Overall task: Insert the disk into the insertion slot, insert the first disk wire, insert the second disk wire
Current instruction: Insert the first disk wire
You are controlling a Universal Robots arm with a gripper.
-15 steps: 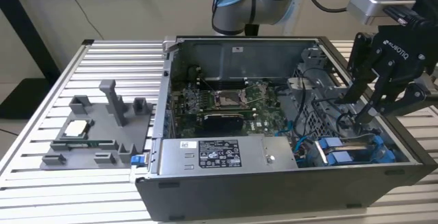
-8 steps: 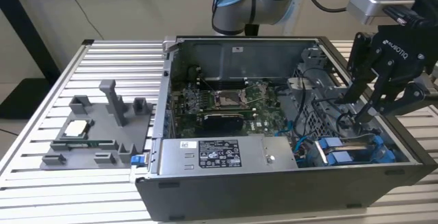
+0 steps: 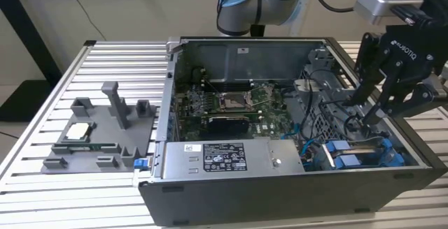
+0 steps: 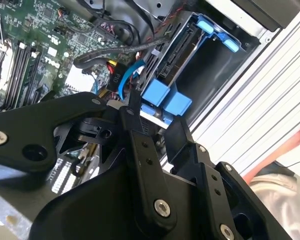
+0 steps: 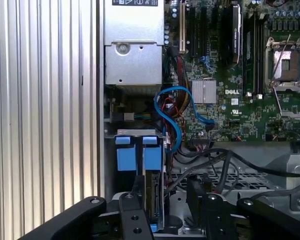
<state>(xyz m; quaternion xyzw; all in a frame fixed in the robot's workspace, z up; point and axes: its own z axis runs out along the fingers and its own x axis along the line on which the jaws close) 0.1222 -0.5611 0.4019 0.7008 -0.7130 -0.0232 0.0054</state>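
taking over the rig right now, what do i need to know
Gripper: open, holding nothing, fingertips raised clear of the disk.
Disk: standing on edge in the insertion slot.
Done: disk looks inserted, though how deep is hard to judge.
Left: the wires, it seems; a blue wire loops beside the slot, and I cannot tell whether it is plugged into the disk.

Exterior view high, angled down into the open case (image 3: pixel 280 195), both wrist views close inside, sharing its motherboard (image 4: pixel 45 55) (image 5: pixel 225 110).
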